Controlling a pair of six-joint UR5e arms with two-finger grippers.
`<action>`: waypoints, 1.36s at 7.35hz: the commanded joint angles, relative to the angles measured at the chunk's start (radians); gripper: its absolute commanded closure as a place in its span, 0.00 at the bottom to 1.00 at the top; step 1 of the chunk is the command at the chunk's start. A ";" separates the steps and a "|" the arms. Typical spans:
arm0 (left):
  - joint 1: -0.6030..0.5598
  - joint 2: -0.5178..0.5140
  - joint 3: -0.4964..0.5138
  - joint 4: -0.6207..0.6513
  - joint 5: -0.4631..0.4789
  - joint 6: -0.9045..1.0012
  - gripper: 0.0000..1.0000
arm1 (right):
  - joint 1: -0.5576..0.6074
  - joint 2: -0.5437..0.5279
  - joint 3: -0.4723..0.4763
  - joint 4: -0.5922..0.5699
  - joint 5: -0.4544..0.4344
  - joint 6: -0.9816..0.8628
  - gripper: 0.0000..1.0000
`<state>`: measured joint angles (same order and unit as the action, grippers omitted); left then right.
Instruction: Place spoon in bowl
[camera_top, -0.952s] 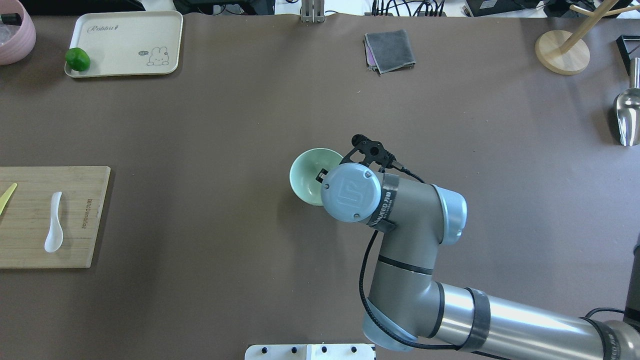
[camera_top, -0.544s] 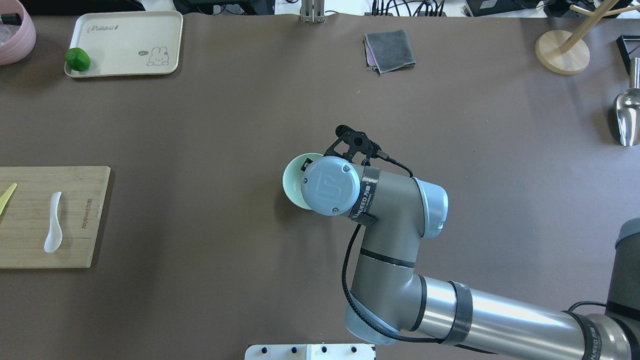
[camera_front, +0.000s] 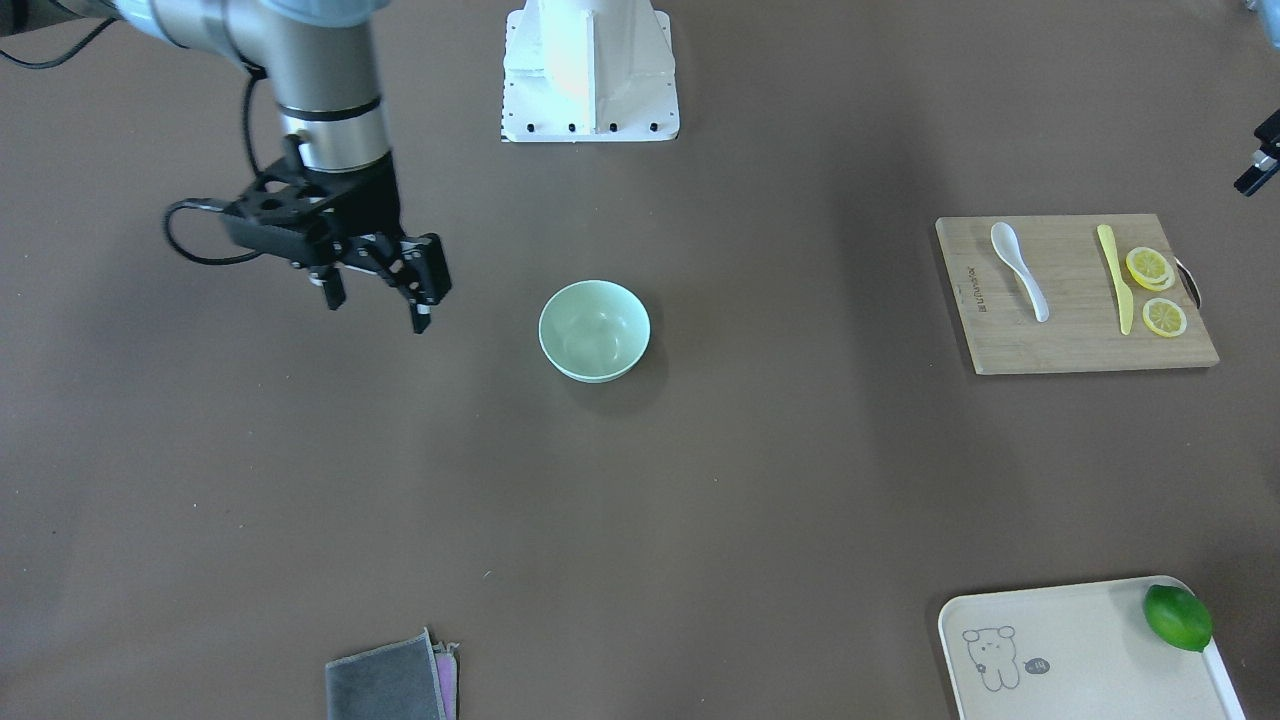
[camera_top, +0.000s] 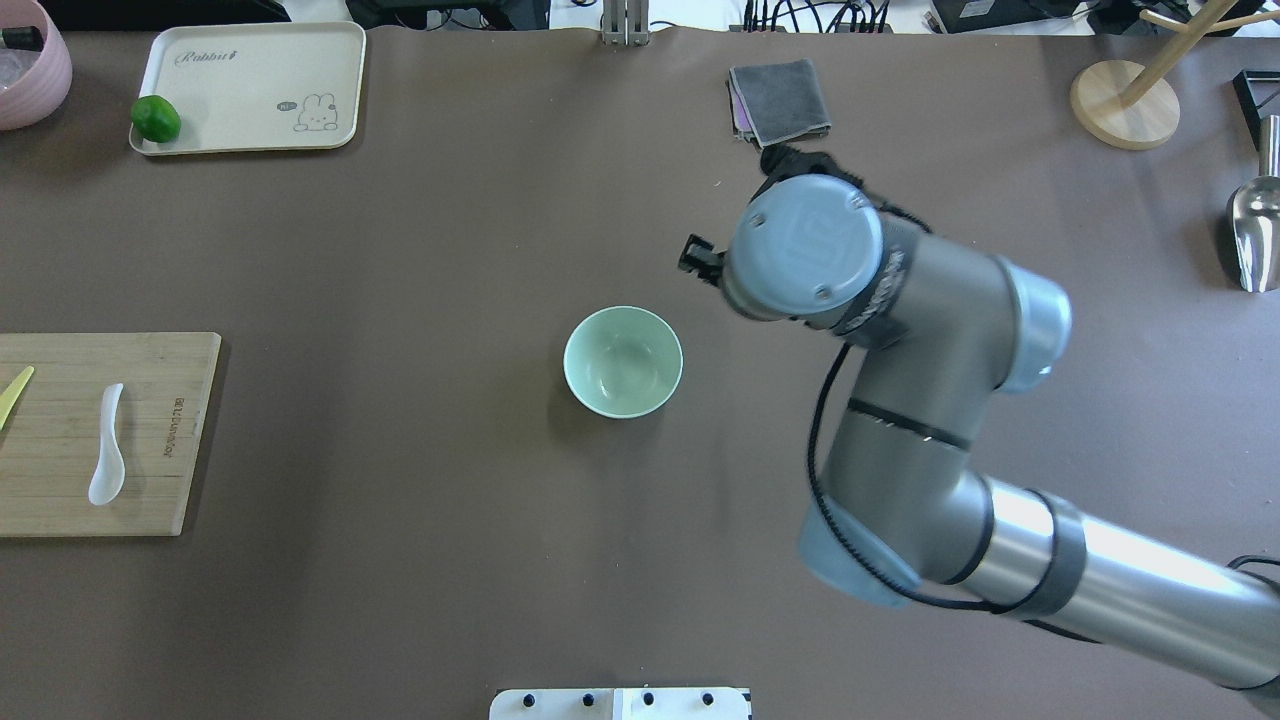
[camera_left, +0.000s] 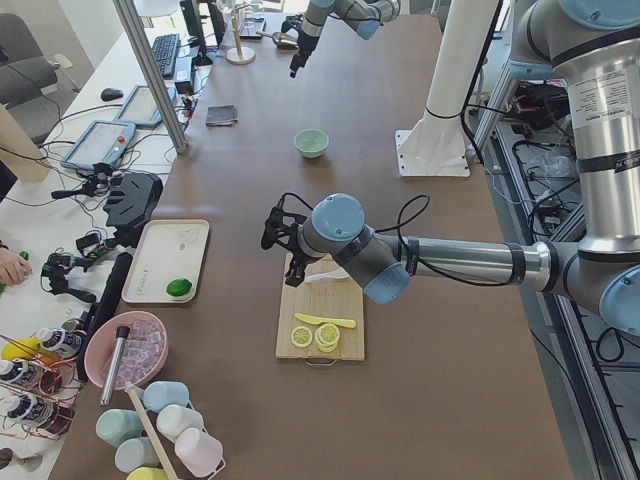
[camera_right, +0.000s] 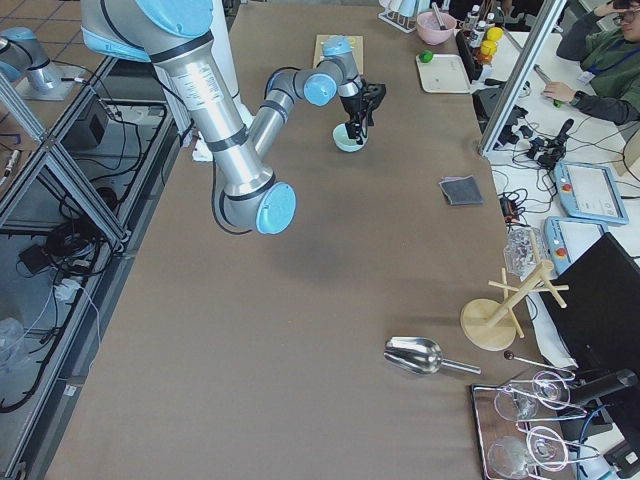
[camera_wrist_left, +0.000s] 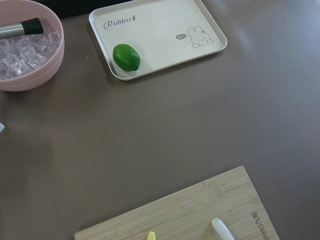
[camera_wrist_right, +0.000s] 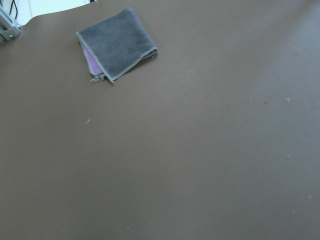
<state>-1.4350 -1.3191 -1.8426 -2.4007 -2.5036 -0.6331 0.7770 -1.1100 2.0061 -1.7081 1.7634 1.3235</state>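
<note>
- The spoon (camera_top: 107, 445) sits way off to the bowl's left, lying flat on a wooden cutting board (camera_top: 150, 480). Its scoop points toward the robot and its handle points away. A yellow knife (camera_top: 14, 392) lies on the same board, one step further from the bowl, close to the spoon but not touching it.
- The spoon isn't picked up yet, but the bowl is already set down mid-table.
- The left gripper (camera_left: 272, 232) hangs over the edge of that board, on the side nearest the bowl. Only the side camera catches it, but its jaws are spread wide. Its wrist camera just shows the tip of the spoon handle at the bottom of the picture.
- Handling guess: the spoon looks glossy and hard, probably ceramic or hard plastic. That would make it light and stiff but slick, and it could chip if dropped.
- The best bet is pinching across the narrow handle, where it seems to curve up off the board. The round scoop would likely squirt out of the fingers.
- The bowl (camera_top: 590, 345) stands upright and empty mid-table, with nothing touching it.
- The right gripper (camera_front: 378, 310) is to the bowl's right, lifted off the table and clear of the rim. Its jaws are spread wide with nothing between them.
</note>
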 joint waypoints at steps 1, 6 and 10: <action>0.170 0.040 0.002 -0.179 0.133 -0.303 0.02 | 0.257 -0.227 0.060 0.089 0.266 -0.418 0.00; 0.599 0.034 0.040 -0.179 0.648 -0.539 0.08 | 0.703 -0.571 -0.027 0.186 0.565 -1.135 0.00; 0.683 -0.003 0.120 -0.181 0.752 -0.550 0.37 | 0.809 -0.648 -0.087 0.191 0.628 -1.338 0.00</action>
<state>-0.7924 -1.3128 -1.7416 -2.5814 -1.7853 -1.1806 1.5607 -1.7308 1.9286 -1.5180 2.3889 0.0435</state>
